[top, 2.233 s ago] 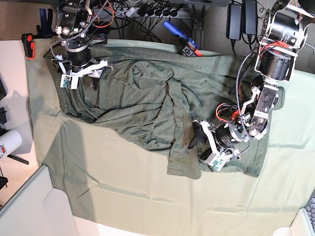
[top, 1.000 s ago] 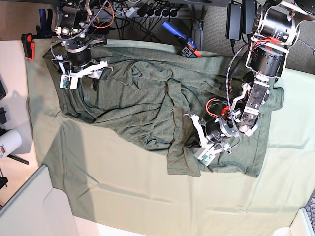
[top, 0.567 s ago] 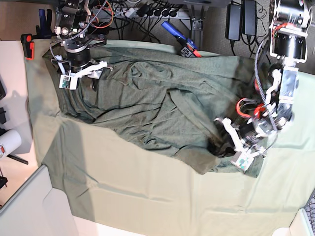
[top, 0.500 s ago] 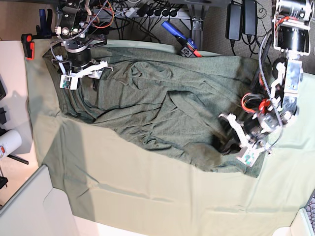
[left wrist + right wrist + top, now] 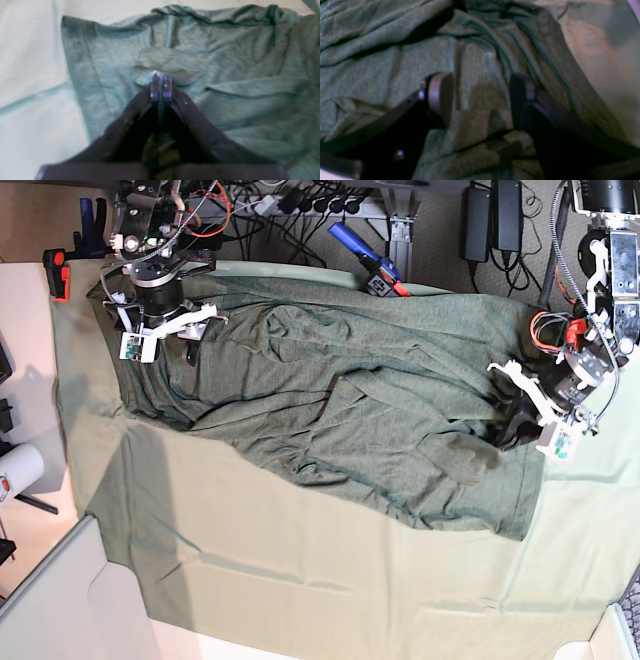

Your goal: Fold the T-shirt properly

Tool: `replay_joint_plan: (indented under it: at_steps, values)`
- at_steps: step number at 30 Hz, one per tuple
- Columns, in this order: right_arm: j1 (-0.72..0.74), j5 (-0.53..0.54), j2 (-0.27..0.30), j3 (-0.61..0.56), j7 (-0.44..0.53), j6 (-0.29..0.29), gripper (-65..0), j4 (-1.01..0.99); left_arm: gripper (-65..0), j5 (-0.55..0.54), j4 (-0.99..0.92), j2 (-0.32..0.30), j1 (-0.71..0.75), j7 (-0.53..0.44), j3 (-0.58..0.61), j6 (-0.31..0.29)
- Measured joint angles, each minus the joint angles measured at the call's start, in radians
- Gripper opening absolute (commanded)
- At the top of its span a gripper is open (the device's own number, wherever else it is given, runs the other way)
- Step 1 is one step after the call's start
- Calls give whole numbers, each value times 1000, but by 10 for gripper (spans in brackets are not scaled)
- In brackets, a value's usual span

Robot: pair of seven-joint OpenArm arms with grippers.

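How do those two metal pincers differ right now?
The left pincer is shut, its tips pinching a fold of the dark olive-green knit T-shirt near the shirt's edge. The right pincer stands open over wrinkled cloth, gripping nothing. Both have dark fingers and hang over the same shirt.

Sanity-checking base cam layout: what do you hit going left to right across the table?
White roll at the left edge → tablecloth → right gripper, open over the T-shirt → left gripper, shut on the shirt's right side.
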Motion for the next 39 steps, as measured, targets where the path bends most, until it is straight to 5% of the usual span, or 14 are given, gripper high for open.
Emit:
replay_joint_plan:
  at_steps: [3, 7, 9, 16, 19, 27, 39]
  values:
    - [0, 0, 6, 0, 8, 0, -299, 0, -650, -42, 0, 0, 16, -4, 2, -55]
    - [0, 0, 23, 0, 8, 0, -299, 0, -333, -73, 0, 0, 22, -6, 1, -55]
    - [3, 0, 36, 0, 26, 0, -299, 0, -272, -108, 0, -3, 21, -8, 1, -55]
    - [89, 60, 102, 41, 27, -5, -290, 0, -273, -150, 26, -91, 19, -6, -8, -56]
    - [133, 61, 125, 52, 31, -8, -209, -19, -273, -175, 31, -130, -2, -8, -31, -54]
    - [325, 58, 166, 52, 30, 1, -210, -344, -273, -180, 8, -187, -77, -8, -39, -35]
    - [391, 79, 183, 51, 31, 35, -211, -509, -272, -200, -504, -196, -406, -37, -26, -25]
